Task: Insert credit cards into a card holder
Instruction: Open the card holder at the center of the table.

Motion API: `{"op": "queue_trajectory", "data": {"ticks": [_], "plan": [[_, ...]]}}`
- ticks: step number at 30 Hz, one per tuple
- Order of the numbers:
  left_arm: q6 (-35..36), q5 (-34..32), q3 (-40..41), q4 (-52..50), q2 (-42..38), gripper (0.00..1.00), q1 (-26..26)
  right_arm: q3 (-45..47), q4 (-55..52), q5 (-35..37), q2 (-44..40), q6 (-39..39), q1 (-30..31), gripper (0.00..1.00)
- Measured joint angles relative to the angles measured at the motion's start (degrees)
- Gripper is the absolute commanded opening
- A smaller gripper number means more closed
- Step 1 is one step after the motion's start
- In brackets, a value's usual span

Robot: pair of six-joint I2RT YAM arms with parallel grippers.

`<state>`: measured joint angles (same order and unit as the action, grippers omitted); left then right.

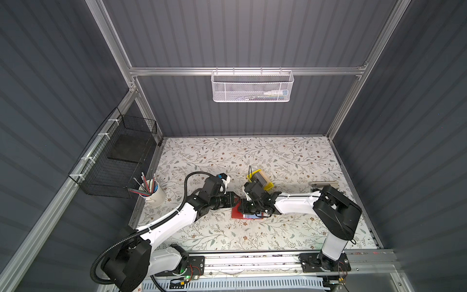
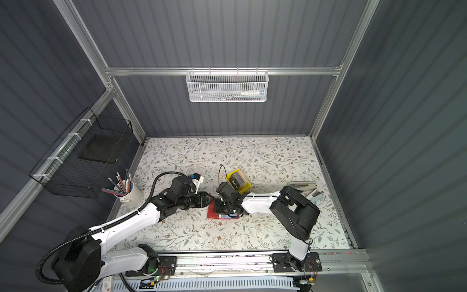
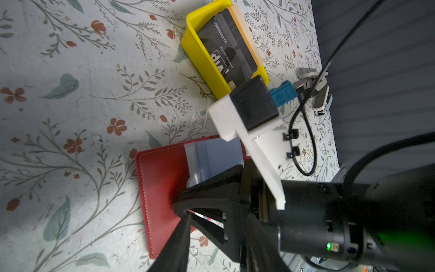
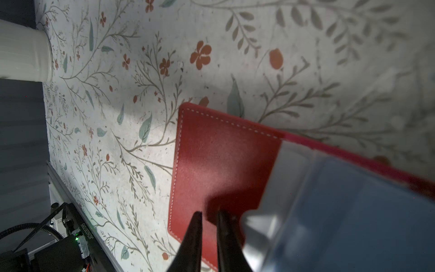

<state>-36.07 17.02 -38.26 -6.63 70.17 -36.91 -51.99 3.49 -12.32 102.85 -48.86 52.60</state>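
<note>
Surface: we see a table (image 1: 252, 156) with a floral-print cover | centre of both top views: red card holder (image 1: 235, 213) lying open on it | just above: yellow tray (image 1: 269, 186) | left edge: upright white cup (image 1: 157, 197) of pencils | right edge: pale stapler-like tool (image 1: 324, 183)

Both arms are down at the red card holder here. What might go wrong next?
The left gripper and right gripper sit close together over the card holder; a small move may make them collide. A sideways push could also slide it across the table. The right wrist camera looks close to the yellow tray of credit cards and might knock it.
</note>
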Motion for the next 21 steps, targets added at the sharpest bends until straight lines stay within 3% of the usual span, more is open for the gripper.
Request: {"op": "queue_trajectory", "data": {"ticks": [21], "plan": [[-0.1,0.2,0.0,1.0,1.4,0.36,0.0,0.5,-0.5,1.7,-4.8,-0.6,-0.1,0.15]]}}
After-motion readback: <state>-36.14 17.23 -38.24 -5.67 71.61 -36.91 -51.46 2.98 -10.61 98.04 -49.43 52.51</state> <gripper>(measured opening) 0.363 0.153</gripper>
